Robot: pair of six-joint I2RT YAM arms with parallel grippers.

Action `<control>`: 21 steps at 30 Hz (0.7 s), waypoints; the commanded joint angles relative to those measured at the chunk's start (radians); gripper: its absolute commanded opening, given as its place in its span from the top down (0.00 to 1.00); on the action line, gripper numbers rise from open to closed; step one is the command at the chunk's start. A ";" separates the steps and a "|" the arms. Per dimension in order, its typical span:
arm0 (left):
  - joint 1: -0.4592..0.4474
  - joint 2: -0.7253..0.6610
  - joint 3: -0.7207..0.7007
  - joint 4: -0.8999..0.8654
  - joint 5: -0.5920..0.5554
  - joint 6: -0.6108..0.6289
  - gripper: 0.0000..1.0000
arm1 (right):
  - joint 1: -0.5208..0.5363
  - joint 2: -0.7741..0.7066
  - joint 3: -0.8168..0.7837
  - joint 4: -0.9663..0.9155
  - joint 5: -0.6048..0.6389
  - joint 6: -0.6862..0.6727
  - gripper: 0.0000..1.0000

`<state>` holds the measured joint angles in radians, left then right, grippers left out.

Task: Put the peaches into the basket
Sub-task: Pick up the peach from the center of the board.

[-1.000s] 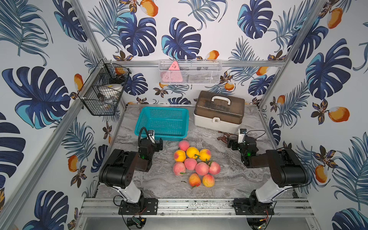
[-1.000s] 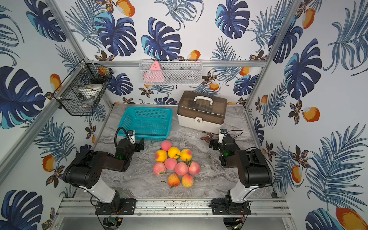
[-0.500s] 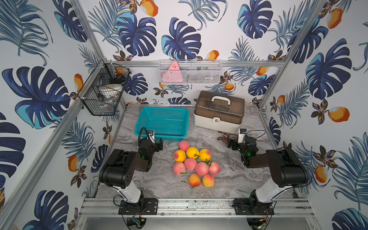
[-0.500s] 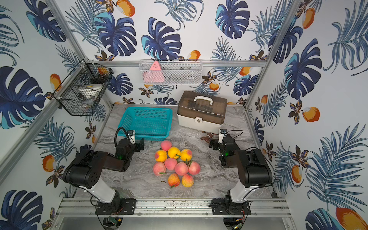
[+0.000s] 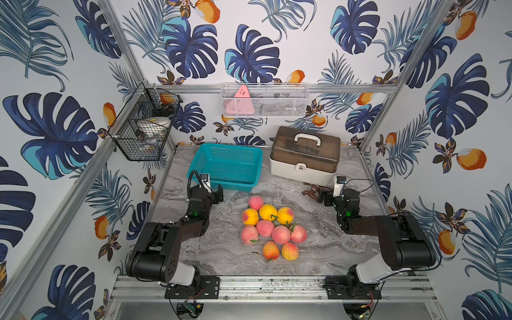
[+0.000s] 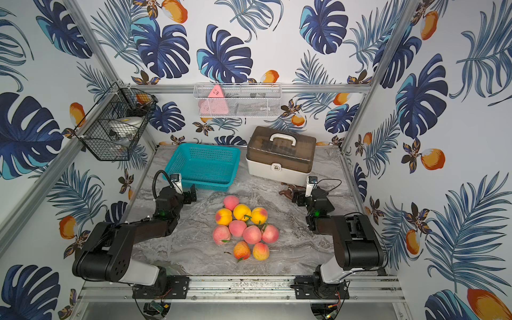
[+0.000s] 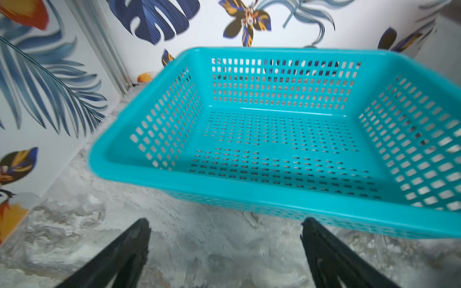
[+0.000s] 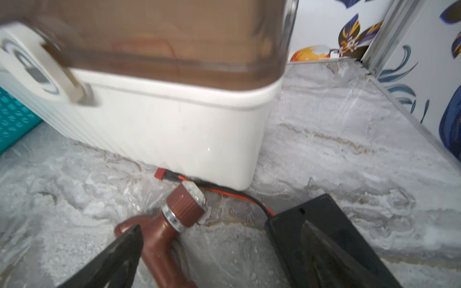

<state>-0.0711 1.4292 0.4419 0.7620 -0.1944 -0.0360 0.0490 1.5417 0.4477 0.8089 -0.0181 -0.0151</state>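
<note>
marbled grey counter [image 5: 221, 249], leaf-print walls [image 5: 291, 33] around. ten peaches [image 5: 273, 225] clustered mid-counter, all outside teal basket [image 5: 232, 153], which stands at back left. left pincer [image 7: 224, 227] wide, empty, just short of basket's near rim. right pincer [image 8: 222, 227] wide, empty, by brown tap-shaped piece [image 8: 169, 224].

On the marbled counter [image 5: 318, 249], ten peaches [image 5: 280, 234] are clustered in the middle. Behind them a teal basket [image 5: 230, 156] and a brown-lidded box [image 5: 304, 158] are placed side by side. A small brown tap [image 5: 311, 193] is laid before the box.
</note>
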 commanded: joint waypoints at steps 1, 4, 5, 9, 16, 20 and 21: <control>-0.037 -0.061 0.049 -0.217 -0.067 -0.050 0.01 | 0.000 -0.064 0.054 -0.180 0.016 0.020 0.00; -0.094 -0.100 0.129 -0.417 -0.128 -0.097 0.01 | 0.005 -0.125 0.116 -0.341 0.008 0.068 0.00; -0.110 -0.113 0.148 -0.468 -0.144 -0.108 0.01 | 0.008 -0.143 0.129 -0.376 0.004 0.085 0.00; -0.187 -0.172 0.263 -0.763 -0.237 -0.249 0.01 | 0.040 -0.226 0.190 -0.556 0.006 0.148 0.00; -0.345 -0.215 0.396 -1.091 -0.128 -0.411 0.01 | 0.113 -0.364 0.293 -0.884 -0.062 0.217 0.00; -0.439 -0.214 0.422 -1.209 -0.020 -0.453 0.01 | 0.218 -0.493 0.311 -1.019 -0.088 0.217 0.00; -0.466 -0.216 0.422 -1.227 0.003 -0.462 0.01 | 0.257 -0.515 0.314 -1.050 -0.083 0.212 0.00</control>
<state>-0.4946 1.2179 0.8532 -0.3206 -0.2821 -0.4252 0.2459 1.0714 0.7483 -0.0780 -0.0746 0.1932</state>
